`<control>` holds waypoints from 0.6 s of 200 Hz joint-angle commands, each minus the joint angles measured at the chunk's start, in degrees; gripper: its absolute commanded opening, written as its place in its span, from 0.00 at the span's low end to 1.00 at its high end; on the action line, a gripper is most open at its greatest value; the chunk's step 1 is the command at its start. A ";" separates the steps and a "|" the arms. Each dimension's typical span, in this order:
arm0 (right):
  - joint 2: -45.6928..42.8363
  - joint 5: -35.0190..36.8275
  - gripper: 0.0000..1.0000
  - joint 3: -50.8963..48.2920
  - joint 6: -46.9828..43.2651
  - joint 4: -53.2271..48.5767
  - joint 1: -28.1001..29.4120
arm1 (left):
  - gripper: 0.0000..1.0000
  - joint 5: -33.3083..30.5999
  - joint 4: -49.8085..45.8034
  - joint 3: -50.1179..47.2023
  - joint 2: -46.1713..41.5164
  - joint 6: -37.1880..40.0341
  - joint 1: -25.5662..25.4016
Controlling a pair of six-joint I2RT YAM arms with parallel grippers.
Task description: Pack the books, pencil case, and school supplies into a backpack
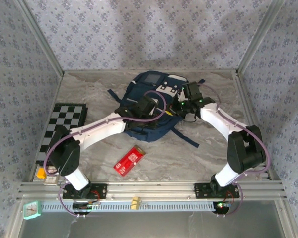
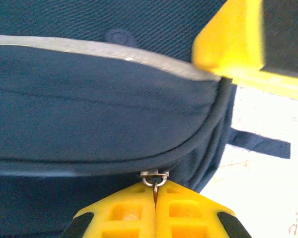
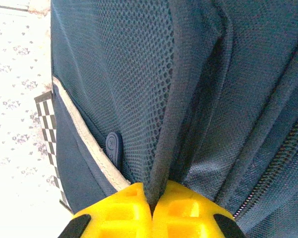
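Backpack: the navy backpack (image 1: 139, 88) lay flat on the far middle of the tabletop (image 1: 208, 158), with both arms reaching onto it.
Left end effector: the left end effector (image 2: 155, 192) was clenched on the small metal zipper pull (image 2: 154, 178), at the seam under the front pocket's bulge.
Right end effector: the right end effector (image 3: 151, 201) was pressed shut on a bound fabric edge (image 3: 161, 129) of the backpack, just beside the mesh panel (image 3: 124, 69).
Spacing of the two: they sat close together on the bag. One yellow finger (image 2: 228, 44) of the right one stood at the upper right of the left wrist view, just above the grey trim line (image 2: 109, 49).
School supplies: the red packet (image 1: 129, 160) lay tilted on the tabletop between the backpack and the arm bases, well apart from both end effectors.
Edges: a checkerboard (image 1: 64, 123) lay at the left edge, apart from the bag. Metal rails framed the tabletop on all sides.
Open room: bare tabletop lay to the right of the bag and in front of it, crossed by a dark strap (image 1: 186, 136) trailing toward the near right.
Overhead view: it gave the layout, but the fingertips were too small there to read the grips.
Left wrist view: it gave the pull caught between the fingers.
Right wrist view: it gave the mesh, a snap button (image 3: 113, 146) and a slice of the checkerboard.
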 commanded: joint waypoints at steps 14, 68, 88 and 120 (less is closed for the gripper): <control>-3.44 -0.94 0.00 -0.52 -10.43 -5.30 -7.54 | 0.00 -0.52 -4.29 -4.76 -7.24 8.61 1.87; -3.33 -5.61 0.00 2.54 -14.63 -9.68 -15.76 | 0.00 0.76 -2.79 -8.87 -9.59 12.45 11.21; -2.89 -6.92 0.00 4.98 -13.17 -9.62 -16.19 | 0.00 1.14 -1.24 -9.12 -9.25 12.24 12.55; -6.77 -4.80 0.41 3.34 -11.22 -10.44 -12.41 | 0.00 4.66 2.70 -10.03 -9.42 9.25 10.46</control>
